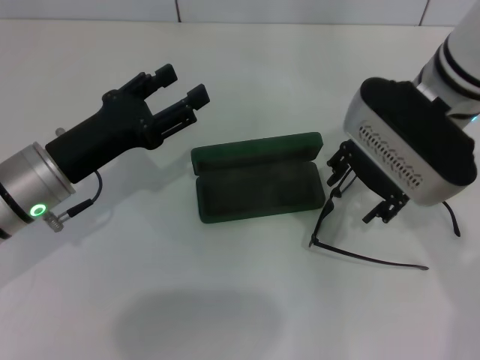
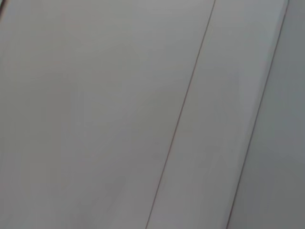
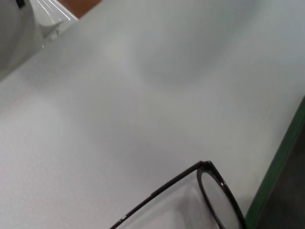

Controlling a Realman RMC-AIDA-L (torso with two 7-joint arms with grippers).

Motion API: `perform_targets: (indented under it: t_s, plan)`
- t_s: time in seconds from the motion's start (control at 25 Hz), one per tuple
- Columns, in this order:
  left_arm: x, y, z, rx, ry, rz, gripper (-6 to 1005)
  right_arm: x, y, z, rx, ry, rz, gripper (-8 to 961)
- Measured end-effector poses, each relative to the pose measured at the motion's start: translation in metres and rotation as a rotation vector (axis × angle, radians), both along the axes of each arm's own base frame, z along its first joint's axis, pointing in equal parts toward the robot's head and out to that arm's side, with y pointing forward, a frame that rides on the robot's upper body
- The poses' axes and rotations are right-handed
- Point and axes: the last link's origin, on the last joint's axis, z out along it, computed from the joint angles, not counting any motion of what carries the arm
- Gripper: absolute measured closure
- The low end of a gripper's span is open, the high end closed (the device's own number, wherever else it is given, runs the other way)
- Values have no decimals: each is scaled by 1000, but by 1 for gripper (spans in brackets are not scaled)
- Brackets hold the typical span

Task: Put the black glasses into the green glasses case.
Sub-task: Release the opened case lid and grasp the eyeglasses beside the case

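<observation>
The green glasses case (image 1: 256, 148) lies open in the middle of the white table, its lid tipped back and its lining empty. The black glasses (image 1: 322, 218) lie just to the right of it, with one long temple arm stretched along the table toward the front right. My right gripper (image 1: 361, 195) hangs low over the far part of the glasses, fingers apart on either side. The right wrist view shows a lens rim and hinge of the glasses (image 3: 206, 166) beside the case's green edge (image 3: 279, 162). My left gripper (image 1: 181, 84) is open and empty, held up left of the case.
The white table (image 1: 225, 67) runs to a tiled wall at the back. The left wrist view shows only pale wall panels (image 2: 95, 114). A white object (image 3: 47, 16) sits at the table's edge in the right wrist view.
</observation>
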Motion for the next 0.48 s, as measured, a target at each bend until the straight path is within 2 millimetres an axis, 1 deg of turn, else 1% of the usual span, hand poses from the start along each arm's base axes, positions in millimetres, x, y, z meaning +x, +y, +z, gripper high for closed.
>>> perform_targets:
  t_s: [0.16, 0.44, 0.48]
  plan:
    - [-1, -2, -2, -4, 3, 3, 194, 1, 0, -7, 5, -7, 31, 265]
    - [-1, -3, -4, -9, 2, 5, 196, -2, 4, -11, 36, 17, 60, 299]
    - [-1, -3, -4, -9, 1, 5, 196, -2, 4, -12, 43, 19, 68, 336]
